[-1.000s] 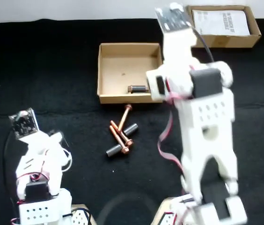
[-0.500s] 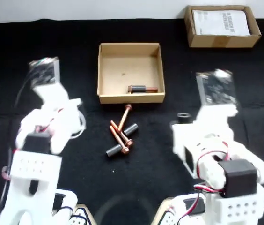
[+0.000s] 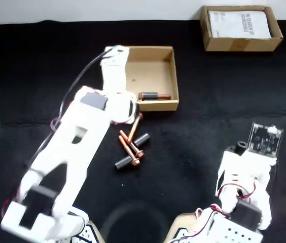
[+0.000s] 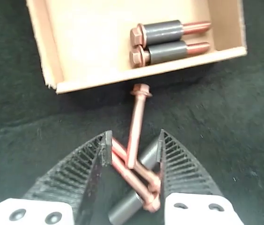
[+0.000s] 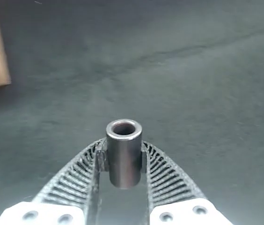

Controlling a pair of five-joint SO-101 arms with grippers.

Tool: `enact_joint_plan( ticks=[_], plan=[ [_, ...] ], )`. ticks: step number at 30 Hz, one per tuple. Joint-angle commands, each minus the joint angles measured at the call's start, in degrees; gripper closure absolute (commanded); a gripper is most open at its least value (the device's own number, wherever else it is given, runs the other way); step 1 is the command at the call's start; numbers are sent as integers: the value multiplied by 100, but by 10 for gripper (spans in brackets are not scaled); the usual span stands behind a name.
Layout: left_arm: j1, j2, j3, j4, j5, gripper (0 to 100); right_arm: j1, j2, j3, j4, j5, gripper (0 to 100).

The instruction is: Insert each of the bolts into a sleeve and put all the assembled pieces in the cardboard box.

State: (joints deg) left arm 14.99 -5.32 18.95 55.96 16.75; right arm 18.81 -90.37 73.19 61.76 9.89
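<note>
Hovering over the crossed bolts with the left gripper spread wide, just beside the cardboard box; pinching a sleeve upright in the right gripper, well apart. Could easily snag two tangled bolts together, or scatter the heap on closing.

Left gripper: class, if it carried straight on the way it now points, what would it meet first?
Most likely the loose bolts lying crossed just ahead of the open left gripper, though depth is hard to judge.
</note>
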Motion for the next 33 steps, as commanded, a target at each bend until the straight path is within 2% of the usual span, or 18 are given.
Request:
enact_joint_plan(
  ticks=[1, 10, 16, 25, 33],
  plan=[
    [84, 831, -778, 35, -9, 822, 426, -620, 549, -347, 308, 991],
    [110, 2484, -1824, 44, -35, 822, 567, -1455, 1218, -567, 510, 991],
    [163, 2747, -1824, 70, -158, 822, 558, -1420, 1314, -1042, 510, 991],
    [259, 2826, -1815, 211, -325, 822, 549, -1437, 1631, -1156, 501, 991],
    [488, 3662, -2343, 18, -325, 823, 567, -1455, 1631, -1209, 501, 991]
  ],
)
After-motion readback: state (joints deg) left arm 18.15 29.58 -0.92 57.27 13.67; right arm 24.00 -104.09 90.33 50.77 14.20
